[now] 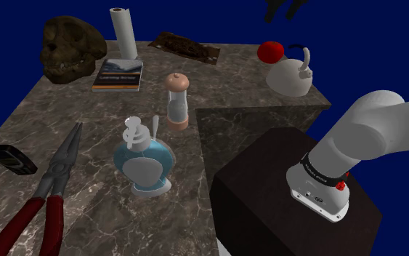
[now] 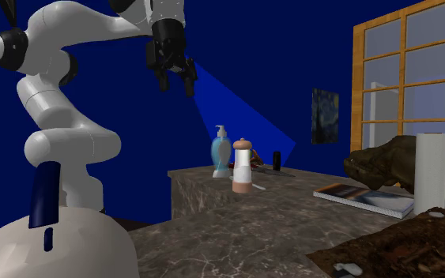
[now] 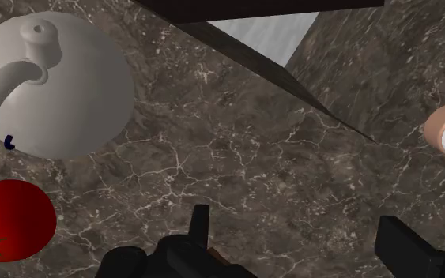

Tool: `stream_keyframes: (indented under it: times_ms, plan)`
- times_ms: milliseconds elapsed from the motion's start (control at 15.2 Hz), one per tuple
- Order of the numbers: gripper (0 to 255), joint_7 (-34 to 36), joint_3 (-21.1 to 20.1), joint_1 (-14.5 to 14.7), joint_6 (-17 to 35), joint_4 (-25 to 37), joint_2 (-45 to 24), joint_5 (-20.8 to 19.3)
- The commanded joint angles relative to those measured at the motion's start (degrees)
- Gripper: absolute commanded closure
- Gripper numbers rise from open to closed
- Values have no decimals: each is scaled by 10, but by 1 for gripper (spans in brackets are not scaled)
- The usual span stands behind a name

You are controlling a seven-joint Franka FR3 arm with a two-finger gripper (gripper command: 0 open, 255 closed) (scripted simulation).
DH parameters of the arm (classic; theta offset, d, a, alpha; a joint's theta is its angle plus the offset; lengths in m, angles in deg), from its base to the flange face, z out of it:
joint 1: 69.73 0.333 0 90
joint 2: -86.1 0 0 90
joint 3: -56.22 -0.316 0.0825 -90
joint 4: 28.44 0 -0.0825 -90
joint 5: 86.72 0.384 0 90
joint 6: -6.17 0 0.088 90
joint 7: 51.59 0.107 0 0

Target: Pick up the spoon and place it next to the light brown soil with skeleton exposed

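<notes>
The spoon (image 1: 155,128) is a small white piece lying on the marble counter between the pepper mill (image 1: 177,102) and the soap dispenser (image 1: 143,156); it also shows by the mill's base (image 2: 258,186). The soil slab with the skeleton (image 1: 184,47) is dark brown and lies flat at the counter's far edge, near the paper towel roll (image 1: 123,33). My gripper (image 2: 175,79) hangs high above the counter, open and holding nothing. In the wrist view its fingers (image 3: 201,225) stand wide apart over bare marble beside the white kettle (image 3: 54,87).
A red fruit (image 1: 271,51) sits by the kettle (image 1: 293,73). A dark skull (image 1: 68,47), a book (image 1: 118,75), red-handled pliers (image 1: 43,204) and a small black device (image 1: 10,158) occupy the shoulder view's left. The dark stand (image 1: 282,196) adjoins the counter.
</notes>
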Motion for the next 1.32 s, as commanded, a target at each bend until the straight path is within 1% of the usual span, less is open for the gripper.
stream_keyframes:
  times_ms: [0,330,660,990,1254]
  plan:
    - [0,0,0,0,0,0,0,0]
    - [0,79,-50,10,39,-41,-19,43]
    - [0,156,-102,22,84,-65,-57,88]
    - [0,230,-154,33,136,-70,-115,129]
    - [0,289,-196,39,181,-62,-174,156]
